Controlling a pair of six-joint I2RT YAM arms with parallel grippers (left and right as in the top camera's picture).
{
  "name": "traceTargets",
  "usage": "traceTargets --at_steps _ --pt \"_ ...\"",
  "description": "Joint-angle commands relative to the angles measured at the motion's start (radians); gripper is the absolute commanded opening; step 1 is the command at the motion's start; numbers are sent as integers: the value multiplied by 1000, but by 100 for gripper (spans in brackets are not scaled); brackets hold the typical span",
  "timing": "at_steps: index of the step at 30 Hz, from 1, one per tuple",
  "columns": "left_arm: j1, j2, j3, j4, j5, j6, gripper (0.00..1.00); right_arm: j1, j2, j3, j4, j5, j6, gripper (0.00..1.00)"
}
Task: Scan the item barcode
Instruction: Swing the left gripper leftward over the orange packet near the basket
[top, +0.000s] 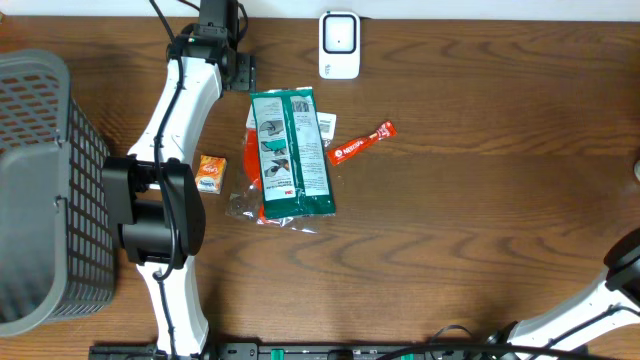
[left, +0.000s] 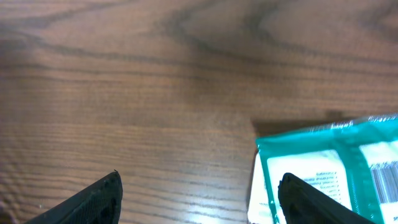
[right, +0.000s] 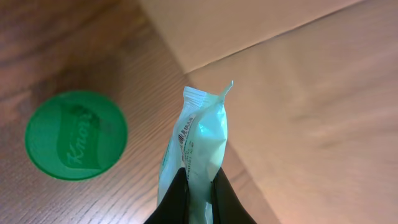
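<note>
Left tool: fingers apart, well above desk, one tip at edge of green pack | Green pack: flat mid-desk, near scanner, barcode showing at one corner | Right tool: clamped on pale pouch, pouch upright, print on its side; green lid on desk nearby

Overhead view. Basket at the bench's 9 o'clock edge; scanner at 12 o'clock. Packet lies near centre, on a wrapper. Small box at the packet's 9 o'clock, apart; sachet at its 3 o'clock, just beside. Right wrist view: lid on the bench at 9 o'clock of a pouch.
</note>
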Motion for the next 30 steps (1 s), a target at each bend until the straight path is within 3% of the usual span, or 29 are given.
traceTargets --at_steps 1,14,24,25,30 --pt "0 -21 -16 -8 58 13 80 5 31 18 3 13 -5 1" --pt "-1 -5 -19 -156 85 14 80 -3 130 18 8 -28 18 1" --pt "-2 -8 -19 -255 14 13 80 -3 176 18 8 -43 41 2" --pt "-2 -9 -19 -257 15 13 80 -3 176 18 8 -43 46 4" --pt "-2 -22 -19 -269 14 13 80 -15 176 18 -11 -43 71 44"
